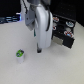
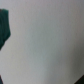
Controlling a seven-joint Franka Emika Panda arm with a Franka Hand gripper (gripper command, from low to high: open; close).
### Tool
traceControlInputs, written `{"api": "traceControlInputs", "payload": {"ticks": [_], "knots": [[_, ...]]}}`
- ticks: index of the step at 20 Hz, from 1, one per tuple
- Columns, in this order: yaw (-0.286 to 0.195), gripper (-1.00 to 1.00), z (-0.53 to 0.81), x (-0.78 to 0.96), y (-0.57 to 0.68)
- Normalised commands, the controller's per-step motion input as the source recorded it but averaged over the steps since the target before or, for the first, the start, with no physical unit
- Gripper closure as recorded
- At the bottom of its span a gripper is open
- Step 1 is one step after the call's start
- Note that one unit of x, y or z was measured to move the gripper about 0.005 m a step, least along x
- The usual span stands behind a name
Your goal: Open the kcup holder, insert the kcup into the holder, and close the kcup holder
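Standing upright near the table's point(image 1: 10, 42) front edge: kcup point(image 1: 20, 55), likely light, thin-walled; grip its sides. Pincer point(image 1: 39, 50) state unclear.

The kcup point(image 1: 20, 55) is a small white cup with a green top. It stands up straight on the pale table, near the front, on the exterior view's left. Nothing touches it. The kcup holder point(image 1: 65, 34) is a black box far off on the exterior view's right, well apart from the cup. Its tray is slid out, and round pods sit in it.
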Motion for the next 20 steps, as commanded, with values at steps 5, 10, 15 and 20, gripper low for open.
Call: {"api": "traceControlInputs", "payload": {"ticks": [5,10,15,20], "knots": [[-0.253,-1.0,-0.18,-0.22,-0.55],[-0.254,-1.0,-0.28,-0.26,-0.55],[-0.256,-1.0,-0.38,-0.19,-0.57],[-0.261,-1.0,-0.36,-0.06,-0.47]]}}
